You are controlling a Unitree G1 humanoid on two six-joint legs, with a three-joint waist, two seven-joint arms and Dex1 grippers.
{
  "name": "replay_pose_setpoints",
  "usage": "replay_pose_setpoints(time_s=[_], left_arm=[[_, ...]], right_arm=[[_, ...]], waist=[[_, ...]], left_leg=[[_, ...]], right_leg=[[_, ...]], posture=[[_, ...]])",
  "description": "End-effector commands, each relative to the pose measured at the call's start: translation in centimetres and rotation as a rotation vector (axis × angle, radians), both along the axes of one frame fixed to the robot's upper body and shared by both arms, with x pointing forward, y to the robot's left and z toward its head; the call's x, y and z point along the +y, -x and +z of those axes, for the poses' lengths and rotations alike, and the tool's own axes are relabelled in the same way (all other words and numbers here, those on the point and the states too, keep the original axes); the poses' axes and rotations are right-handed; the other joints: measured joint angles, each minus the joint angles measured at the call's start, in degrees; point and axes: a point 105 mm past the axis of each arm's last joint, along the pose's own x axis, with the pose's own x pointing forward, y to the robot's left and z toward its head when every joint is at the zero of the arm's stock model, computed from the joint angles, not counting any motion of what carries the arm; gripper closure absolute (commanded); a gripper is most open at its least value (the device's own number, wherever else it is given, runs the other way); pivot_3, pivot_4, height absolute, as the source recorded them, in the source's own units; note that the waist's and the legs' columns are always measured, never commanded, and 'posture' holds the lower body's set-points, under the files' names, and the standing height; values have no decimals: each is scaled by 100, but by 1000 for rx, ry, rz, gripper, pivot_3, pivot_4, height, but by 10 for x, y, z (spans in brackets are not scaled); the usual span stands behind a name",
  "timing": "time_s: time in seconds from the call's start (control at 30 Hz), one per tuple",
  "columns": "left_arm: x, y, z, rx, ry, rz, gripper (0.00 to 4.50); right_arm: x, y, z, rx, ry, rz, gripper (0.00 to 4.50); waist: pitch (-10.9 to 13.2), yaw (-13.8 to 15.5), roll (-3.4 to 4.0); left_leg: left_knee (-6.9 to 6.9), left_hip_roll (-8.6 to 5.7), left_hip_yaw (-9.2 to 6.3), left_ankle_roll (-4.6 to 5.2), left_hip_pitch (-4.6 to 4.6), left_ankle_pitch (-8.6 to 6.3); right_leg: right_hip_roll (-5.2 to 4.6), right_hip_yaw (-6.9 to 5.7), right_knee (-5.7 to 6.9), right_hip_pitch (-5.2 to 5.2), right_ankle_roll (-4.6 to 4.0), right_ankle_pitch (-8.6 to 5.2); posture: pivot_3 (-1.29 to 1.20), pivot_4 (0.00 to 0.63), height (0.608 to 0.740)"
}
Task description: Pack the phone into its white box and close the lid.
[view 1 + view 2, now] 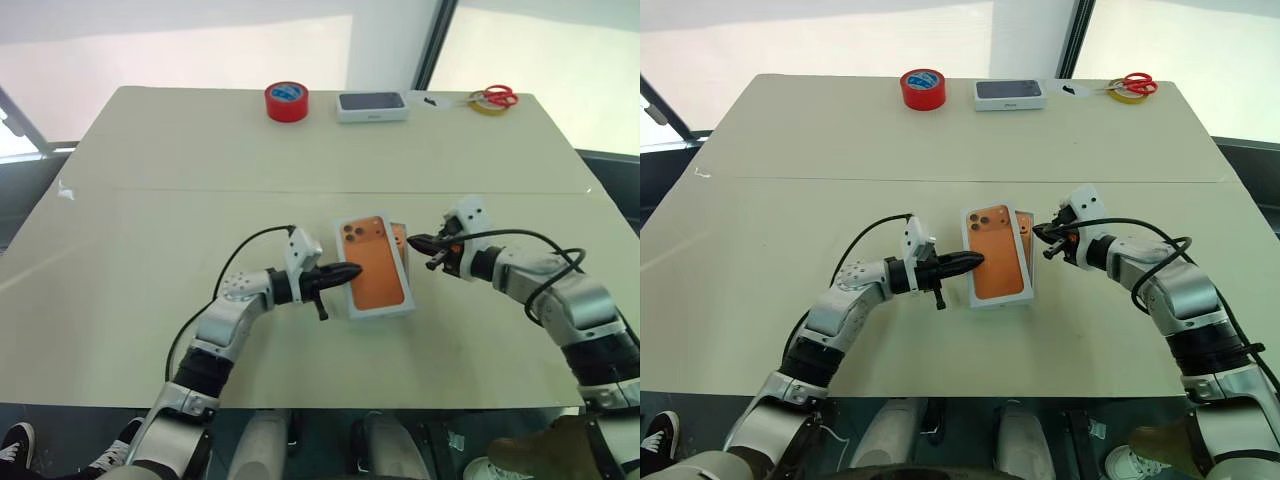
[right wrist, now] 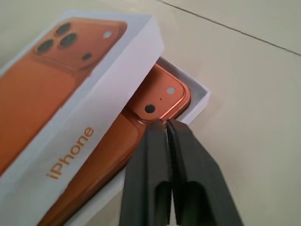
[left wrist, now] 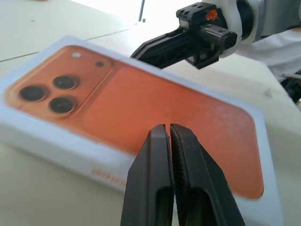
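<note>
The phone (image 2: pixel 155 101) lies in the white box (image 2: pixel 200 96) at the centre of the frame, on the bench (image 1: pixel 150 200). One orange corner of it with part of the camera cluster peeks out on the right side. The lid (image 1: pixel 375 265), printed with an orange phone picture, sits askew over the box, covering most of the phone but shifted toward the left, so the box's right edge stays uncovered.

My left fingers (image 1: pixel 350 272) are pressed together with nothing between them, their tips at the lid's left edge. My right fingers (image 1: pixel 412 241), also pinched together and empty, hover just right of the exposed phone corner.

Along the top of the frame sit a red tape roll (image 1: pixel 287 101), a white box with a dark phone picture (image 1: pixel 371 105) and red-handled scissors (image 1: pixel 497 97) at upper right.
</note>
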Motion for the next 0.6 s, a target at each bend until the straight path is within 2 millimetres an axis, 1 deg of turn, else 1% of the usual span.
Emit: replay_pose_setpoints(time_s=[0.03, 0.07, 0.13, 0.2, 0.27, 0.33, 0.47, 0.6], left_arm=[[15, 2, 10, -41, -21, 2, 4325], [19, 3, 9, -39, -37, 0, 4325], [27, 3, 4, -36, -75, 16, 4325], [29, 2, -3, -20, -101, 25, 4325], [21, -1, -7, -6, -91, 27, 4325], [8, -4, -4, 9, -29, 33, 4325], [-9, -13, -4, 11, -9, 37, 4325], [-18, -15, -4, 23, 18, 18, 4325]], right_arm=[[0, -4, 25, -133, 5, -5, 4448], [-1, -5, 28, -146, -5, -15, 4448], [-4, -6, 29, -155, -5, -26, 4448], [-2, -1, 29, -161, 7, 12, 4448], [1, 6, 23, -151, 34, 50, 4448], [3, 13, 18, -149, 79, 94, 4448], [10, 30, 17, -124, 92, 189, 4448], [9, 34, 17, -106, 107, 197, 4448]], waist=[[0, 9, 0], [0, 10, 0], [0, 15, 1], [0, 27, 1], [0, 31, 1], [0, 38, 1], [1, 20, 0], [-1, 1, 2]], left_leg=[[0, 0, 0, -7, 1, 4], [0, 0, 0, -30, 2, 18], [-1, 0, 0, -34, 2, 19], [-1, -1, 0, -34, 1, 19], [-1, -1, -1, -35, 1, 18], [0, -2, -1, -34, 2, 18], [5, -3, -1, -32, -1, 18], [1, -1, -1, -32, 8, 18]], right_leg=[[0, 0, -1, 2, 0, 0], [0, 0, -2, 3, 0, 0], [-1, 0, -3, 3, 0, 0], [-2, 0, -5, 3, 0, 0], [-3, 0, -7, 4, 0, 0], [-3, 0, -7, 6, 0, 0], [-2, -1, -7, 5, 8, 5], [0, 1, -5, 10, 9, 5]], posture=[[0, 150, 735], [0, 150, 735], [0, 150, 735], [0, 150, 735], [0, 150, 735], [0, 150, 735], [0, 150, 735], [0, 150, 735]])
